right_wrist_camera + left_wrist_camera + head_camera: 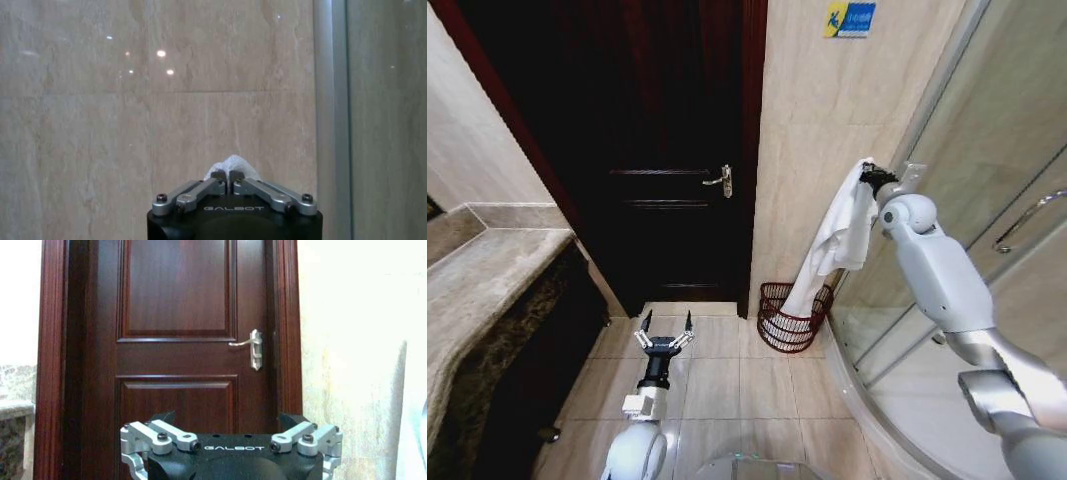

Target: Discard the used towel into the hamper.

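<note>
The white towel [842, 235] hangs at full length from the right gripper [872, 178], which is raised high beside the tiled wall [827, 130] and close to the shower enclosure's metal frame [937, 110]. The right gripper's fingers are pressed together on the towel's top corner; in the right wrist view a white tuft of cloth [230, 165] pokes out just beyond the closed fingertips [228, 176], with the beige wall tile and the vertical frame strip [330, 100] behind it. The towel's lower end reaches down to the hamper [789, 322], and its tip appears to lie at or just inside the hamper's rim; whether it touches the wire cannot be told.

The hamper, a dark red-brown wire basket, stands on the floor tiles [727, 380] against the wall, between the dark wooden door [657, 150] and the shower enclosure's glass [997, 170].

The left gripper [664, 322] is held well above the floor, well apart from the hamper, on the door side of it, fingers spread apart and holding nothing. The left wrist view shows the parted fingers [160, 436] facing the door panel and its silver lever handle [250, 346].

A stone countertop [482, 275] runs along the wall farthest from the hamper.
</note>
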### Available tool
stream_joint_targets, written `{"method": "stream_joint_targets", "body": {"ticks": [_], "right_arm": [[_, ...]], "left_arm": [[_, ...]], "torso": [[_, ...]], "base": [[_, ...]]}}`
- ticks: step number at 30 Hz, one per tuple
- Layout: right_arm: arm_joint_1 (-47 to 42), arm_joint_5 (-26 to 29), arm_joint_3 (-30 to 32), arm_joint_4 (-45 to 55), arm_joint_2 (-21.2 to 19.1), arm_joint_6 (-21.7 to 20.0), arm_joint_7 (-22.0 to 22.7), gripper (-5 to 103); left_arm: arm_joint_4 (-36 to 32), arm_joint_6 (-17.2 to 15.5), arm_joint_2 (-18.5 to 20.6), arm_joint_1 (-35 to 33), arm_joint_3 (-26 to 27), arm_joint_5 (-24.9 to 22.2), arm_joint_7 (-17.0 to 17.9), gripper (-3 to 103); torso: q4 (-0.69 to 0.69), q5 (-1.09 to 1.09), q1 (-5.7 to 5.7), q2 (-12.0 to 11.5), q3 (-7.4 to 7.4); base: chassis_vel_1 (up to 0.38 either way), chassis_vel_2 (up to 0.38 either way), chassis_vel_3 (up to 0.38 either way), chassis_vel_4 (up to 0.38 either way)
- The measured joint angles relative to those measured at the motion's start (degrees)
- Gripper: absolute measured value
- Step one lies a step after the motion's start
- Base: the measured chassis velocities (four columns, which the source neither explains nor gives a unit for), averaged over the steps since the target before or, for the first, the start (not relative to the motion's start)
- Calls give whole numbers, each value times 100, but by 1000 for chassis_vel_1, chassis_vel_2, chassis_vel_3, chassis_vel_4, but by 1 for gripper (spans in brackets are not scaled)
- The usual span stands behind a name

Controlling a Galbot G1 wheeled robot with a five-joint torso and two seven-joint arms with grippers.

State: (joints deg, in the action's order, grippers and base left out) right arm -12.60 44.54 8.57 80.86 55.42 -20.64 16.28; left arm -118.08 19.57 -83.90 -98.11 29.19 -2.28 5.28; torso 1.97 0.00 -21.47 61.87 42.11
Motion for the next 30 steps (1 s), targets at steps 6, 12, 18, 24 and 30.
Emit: {"method": "stream_joint_targets", "body": {"ticks": [6,12,18,24,30], "right_arm": [[-161,-47,100,121,-29,0,-12,1],[-272,-83,144,189,-57,15,-31,1],[-298,-97,142,225,-39,16,-41,1],[-335,-158,122,241,8,20,-41,1],[-434,-255,121,292,58,41,-40,1]], "left_arm": [[55,2,-6,7,-11,6,2,100],[99,13,0,24,-27,11,2,100],[119,13,-2,72,-43,13,0,100],[162,10,3,95,-40,12,-5,100],[202,19,6,115,-29,4,-11,100]], "torso": [[-1,0,85,-190,-104],[-1,0,165,-367,-204],[-1,0,228,-506,-279],[0,0,293,-652,-359],[-1,0,370,-827,-457]], "base": [[0,0,0,0],[0,0,0,0],[0,0,0,0],[0,0,0,0],[0,0,0,0]]}}
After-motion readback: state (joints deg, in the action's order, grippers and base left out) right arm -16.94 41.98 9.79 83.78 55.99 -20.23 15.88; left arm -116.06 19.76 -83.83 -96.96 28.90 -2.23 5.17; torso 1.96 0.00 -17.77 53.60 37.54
